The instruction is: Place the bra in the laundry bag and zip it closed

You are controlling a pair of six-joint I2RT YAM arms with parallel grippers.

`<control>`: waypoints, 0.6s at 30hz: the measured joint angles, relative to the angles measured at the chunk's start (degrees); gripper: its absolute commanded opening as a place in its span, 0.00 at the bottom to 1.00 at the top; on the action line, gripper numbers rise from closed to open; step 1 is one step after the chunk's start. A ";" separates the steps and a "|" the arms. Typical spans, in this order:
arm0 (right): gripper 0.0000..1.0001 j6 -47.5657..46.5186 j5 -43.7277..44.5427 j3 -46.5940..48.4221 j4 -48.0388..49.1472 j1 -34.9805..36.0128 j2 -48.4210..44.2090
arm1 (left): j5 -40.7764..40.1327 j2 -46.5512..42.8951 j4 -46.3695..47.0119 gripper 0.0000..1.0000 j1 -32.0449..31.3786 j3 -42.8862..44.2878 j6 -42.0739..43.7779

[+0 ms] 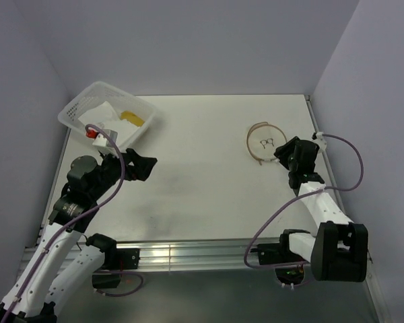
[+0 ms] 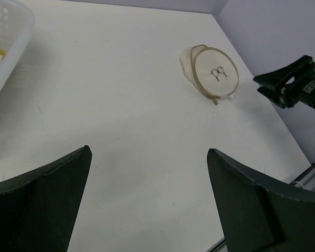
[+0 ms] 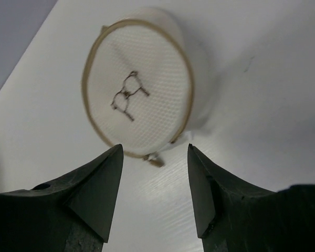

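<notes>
Mesh inside a tan hoop marked the laundry bag (image 1: pixel 264 142) at the upper right of the overhead view. Its lid lay flat and looked zipped, though I could not tell if the bra was inside. My right gripper (image 3: pixel 155 149) stood part-open and held nothing, with the zip pull (image 3: pixel 154 159) just ahead. I judged it best to back straight off, jaws clear of that pull. The right wall (image 1: pixel 363 101) sat close; bare table (image 1: pixel 202 195) lay toward centre. My left gripper (image 2: pixel 149 152) gaped wide, empty, near the basket (image 1: pixel 77 108).
</notes>
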 measured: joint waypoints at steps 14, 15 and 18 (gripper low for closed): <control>0.57 -0.59 -6.32 10.49 4.83 -7.41 25.35 | 3.54 5.35 0.15 0.99 1.97 0.00 -0.20; 0.56 -0.42 -6.67 10.51 4.87 -7.61 25.57 | 3.78 5.42 0.20 0.99 1.97 0.00 -0.20; 0.57 -0.09 -7.61 11.34 4.87 -8.00 26.23 | 4.63 5.46 0.24 0.99 1.97 0.00 -0.20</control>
